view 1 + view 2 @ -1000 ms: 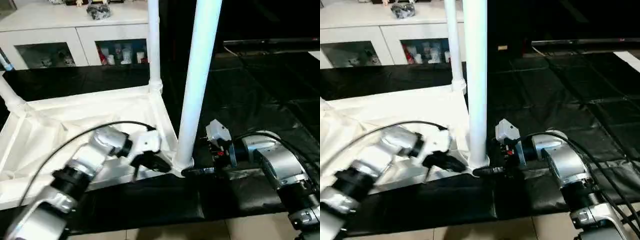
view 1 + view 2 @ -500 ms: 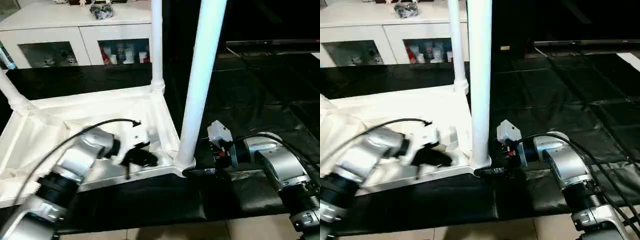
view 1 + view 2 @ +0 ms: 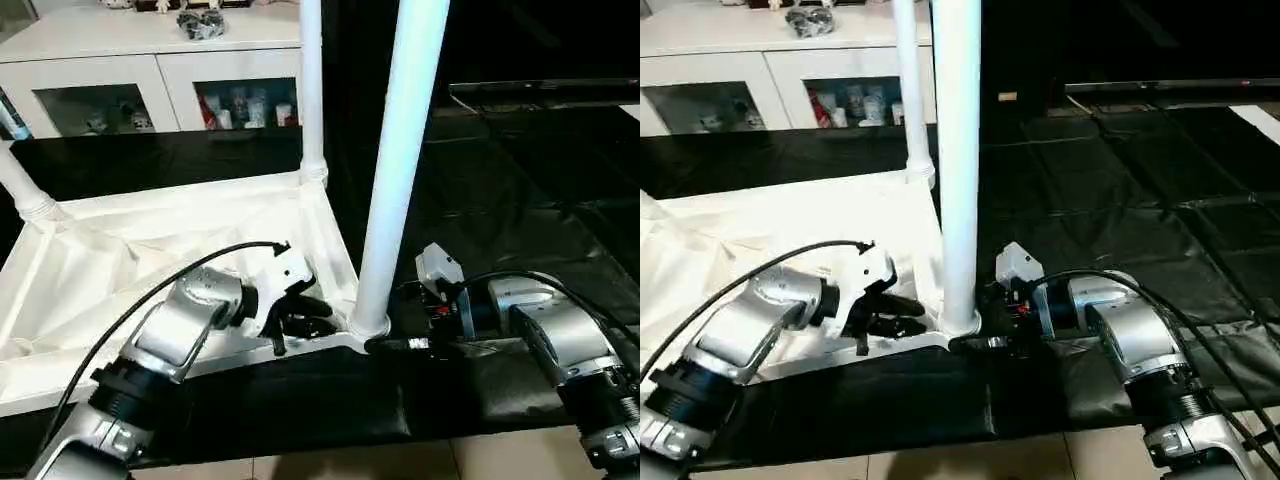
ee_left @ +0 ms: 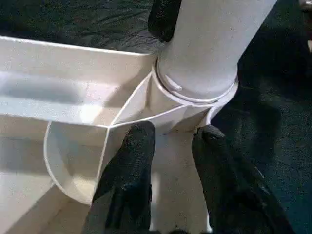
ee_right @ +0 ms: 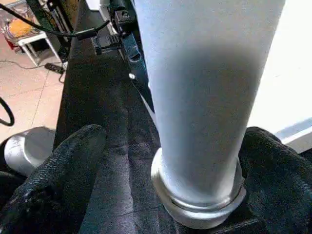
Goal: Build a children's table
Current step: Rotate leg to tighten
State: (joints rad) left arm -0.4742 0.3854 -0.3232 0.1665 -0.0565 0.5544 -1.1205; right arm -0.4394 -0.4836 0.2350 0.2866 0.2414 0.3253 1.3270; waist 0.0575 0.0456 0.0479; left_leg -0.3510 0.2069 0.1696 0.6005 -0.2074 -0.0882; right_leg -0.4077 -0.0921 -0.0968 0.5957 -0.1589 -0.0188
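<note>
Look first to the table top (image 3: 150, 250), lying underside up on the black floor mat (image 3: 520, 180), ribs and corner sockets facing the ceiling. Count three legs standing in it: the near leg (image 3: 395, 170) at the 4 o'clock corner, a second leg (image 3: 311, 90) at 1 o'clock, a third leg (image 3: 20, 190) at 10 o'clock. Cannot tell about the 7 o'clock corner, hidden behind the left forearm (image 3: 170, 335).

Judge the step in hand as seating the near leg in its socket (image 3: 368, 325).

Note the left jaws inside the top, at 9 o'clock of that socket: partly open, fingers (image 4: 131, 161) just short of the collar with only a rib beneath the gap, gripping nothing. Note the right jaws at 3 o'clock, out over the mat: spread wide, fingers (image 5: 58, 170) flanking the base of the leg, nothing clamped; cannot tell whether either finger touches.

To do it well:
- Close the right jaws squarely on the leg low down, just above the collar.
- Brace the top with the left jaws on the rib or rim beside the socket, to stop it sliding on the mat.
- Press straight down along the leg's axis; check for an even collar gap all round.
- Avoid any sideways push, likely to tilt the tall leg or lift the corner.
</note>
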